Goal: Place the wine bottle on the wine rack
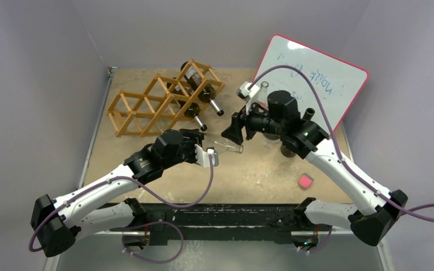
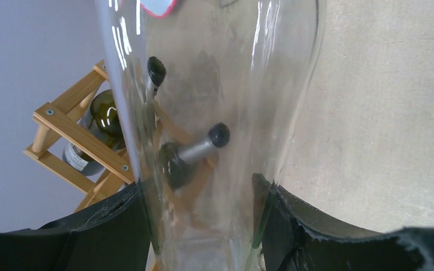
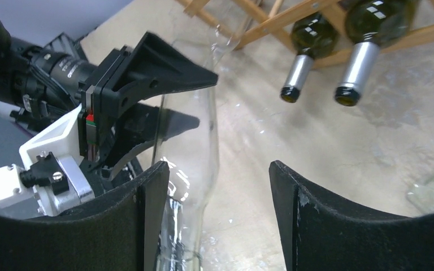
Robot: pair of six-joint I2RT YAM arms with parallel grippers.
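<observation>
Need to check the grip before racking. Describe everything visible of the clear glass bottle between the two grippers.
The clear glass bottle is colourless and see-through, with bright glints; dark bottles in the wine rack show through it, and no label or contents are visible. It lies roughly level between the arms, near the rack. The left gripper is clamped on it, a pad against each side. The right gripper stands open above it, both fingers clear of the glass.

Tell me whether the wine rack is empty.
No, two dark bottles lie in cells of the wine rack, their necks sticking out of it.
</observation>
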